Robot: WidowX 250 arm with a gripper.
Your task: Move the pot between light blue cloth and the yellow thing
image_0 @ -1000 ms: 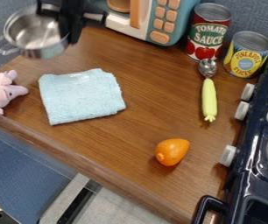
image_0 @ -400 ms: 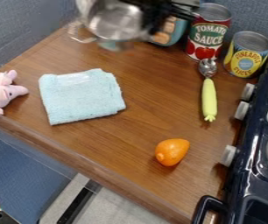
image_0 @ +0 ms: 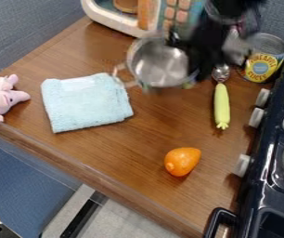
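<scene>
Well, the stove (image_0: 262, 181) walls off the right side, its pale knobs beside the smooth yellow-handled spoon (image_0: 221, 106). The can (image_0: 263, 60) and microwave (image_0: 123, 18) crowd the far side. Between soft, folded cloth (image_0: 87, 103) and rounded orange thing (image_0: 183, 161), grained wood runs to the bench's (image_0: 125, 179) near edge. The tool (image_0: 186, 52) grips the round steel pot (image_0: 160, 64) by its rim, between cloth and spoon, toward the far side.
</scene>
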